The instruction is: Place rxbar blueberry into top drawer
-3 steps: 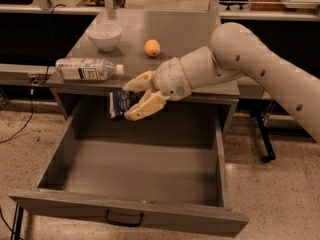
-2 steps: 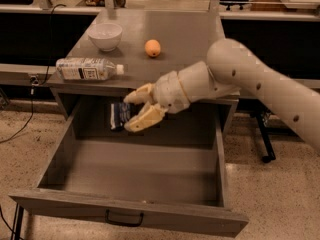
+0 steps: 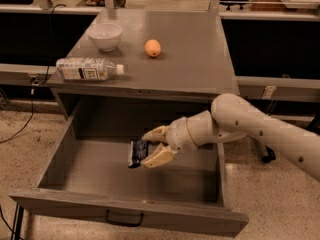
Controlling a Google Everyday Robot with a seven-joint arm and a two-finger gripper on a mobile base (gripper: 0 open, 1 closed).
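Note:
The top drawer (image 3: 60, 156) is pulled wide open below the grey cabinet top, with a black handle (image 3: 124, 218) on its front panel. My gripper (image 3: 148, 148) is inside the drawer's space, low over its floor near the middle. Its cream fingers (image 3: 160, 156) are shut on the rxbar blueberry (image 3: 137, 152), a small dark navy bar with pale print that sticks out to the left of the fingers. I cannot tell whether the bar touches the drawer floor. My white arm reaches in from the right.
On the cabinet top lie a clear water bottle (image 3: 89, 68) on its side at the front left, a white bowl (image 3: 105, 36) at the back left and an orange fruit (image 3: 153, 48) near the middle. A cable (image 3: 30, 119) hangs at the left.
My gripper has moved down and to the right with the bar, from the level of the cabinet's front edge into the open drawer. The things on top have not moved.

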